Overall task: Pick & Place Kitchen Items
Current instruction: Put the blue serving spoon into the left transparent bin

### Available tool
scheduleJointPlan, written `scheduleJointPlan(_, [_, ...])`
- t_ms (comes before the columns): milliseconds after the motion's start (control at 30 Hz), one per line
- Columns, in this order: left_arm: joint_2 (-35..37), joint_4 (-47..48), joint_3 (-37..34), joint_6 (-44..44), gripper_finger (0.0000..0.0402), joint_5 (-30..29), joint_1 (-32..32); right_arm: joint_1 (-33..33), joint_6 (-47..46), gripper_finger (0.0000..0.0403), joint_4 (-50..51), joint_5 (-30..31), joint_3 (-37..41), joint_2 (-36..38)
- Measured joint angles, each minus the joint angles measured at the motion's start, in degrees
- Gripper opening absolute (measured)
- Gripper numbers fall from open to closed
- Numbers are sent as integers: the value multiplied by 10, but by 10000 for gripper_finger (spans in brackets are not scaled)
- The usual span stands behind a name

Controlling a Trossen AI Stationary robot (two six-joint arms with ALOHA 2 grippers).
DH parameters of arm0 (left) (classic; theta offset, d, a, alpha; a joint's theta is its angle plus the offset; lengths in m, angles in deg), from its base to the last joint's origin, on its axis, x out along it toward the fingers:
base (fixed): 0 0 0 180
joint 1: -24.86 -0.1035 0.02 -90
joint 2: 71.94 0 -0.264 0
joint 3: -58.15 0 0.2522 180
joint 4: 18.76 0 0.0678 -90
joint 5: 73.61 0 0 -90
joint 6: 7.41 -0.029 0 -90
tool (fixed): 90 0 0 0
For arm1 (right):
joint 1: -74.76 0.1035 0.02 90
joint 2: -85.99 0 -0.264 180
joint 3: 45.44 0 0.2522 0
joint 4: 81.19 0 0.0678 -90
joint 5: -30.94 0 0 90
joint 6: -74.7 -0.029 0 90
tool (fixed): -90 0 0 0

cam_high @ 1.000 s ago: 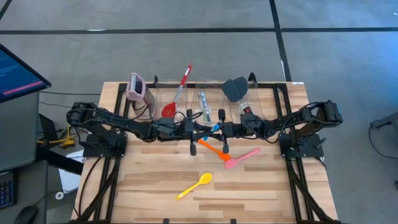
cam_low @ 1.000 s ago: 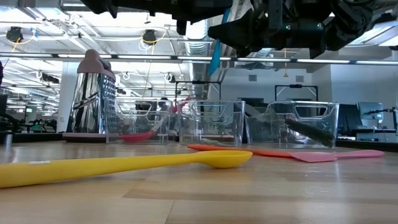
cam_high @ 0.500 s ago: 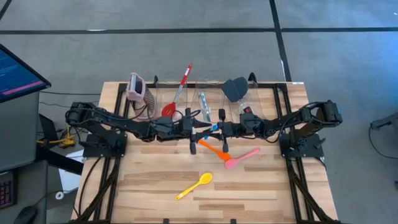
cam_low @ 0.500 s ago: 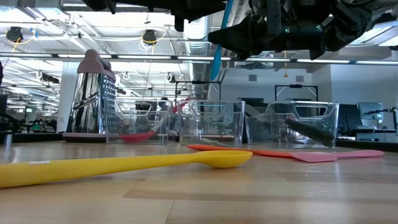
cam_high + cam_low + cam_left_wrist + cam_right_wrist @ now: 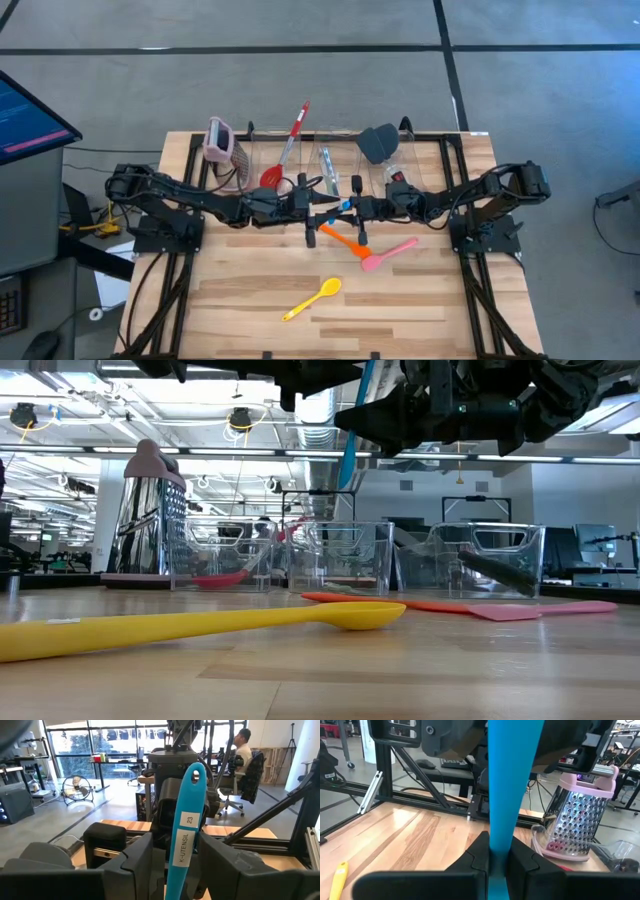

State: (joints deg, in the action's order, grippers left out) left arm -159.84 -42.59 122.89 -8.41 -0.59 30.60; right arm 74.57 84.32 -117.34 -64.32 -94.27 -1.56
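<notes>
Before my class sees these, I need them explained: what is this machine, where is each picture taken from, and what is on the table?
These are two dark robot arms at a wooden table. One camera looks down from above, one sits at table-top level, and one rides on each wrist. The arms meet mid-table. The right arm's fingers pinch one long blue plastic utensil, held above the table. On the wood lie an orange spatula, a pink spatula and a yellow spoon. At the back stand three clear plastic bins and a pink-topped metal grater.
</notes>
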Motion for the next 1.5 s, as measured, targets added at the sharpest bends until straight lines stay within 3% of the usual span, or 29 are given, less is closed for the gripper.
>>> scheduleJointPlan(267, [-1, 3, -1, 29, 143, 29, -1, 1, 0, 23, 16, -3, 0, 4])
scheduleJointPlan(533, [-1, 4, -1, 30, 144, 40, -1, 6, 15, 23, 147, -7, -51, 6])
scheduleJointPlan(767, [-1, 7, -1, 30, 141, 43, -1, 13, 17, 23, 144, -5, -54, 6])
scheduleJointPlan(967, [-1, 28, -1, 34, 116, 53, 0, 13, 10, 23, 139, 6, -54, 6])
scheduleJointPlan(1300, [-1, 31, -1, 23, 39, 54, 0, 13, 4, 23, 139, 6, -54, 6])
scheduleJointPlan(1500, [-1, 30, -1, 12, 32, 54, 0, 13, 6, 23, 137, 6, -54, 6])
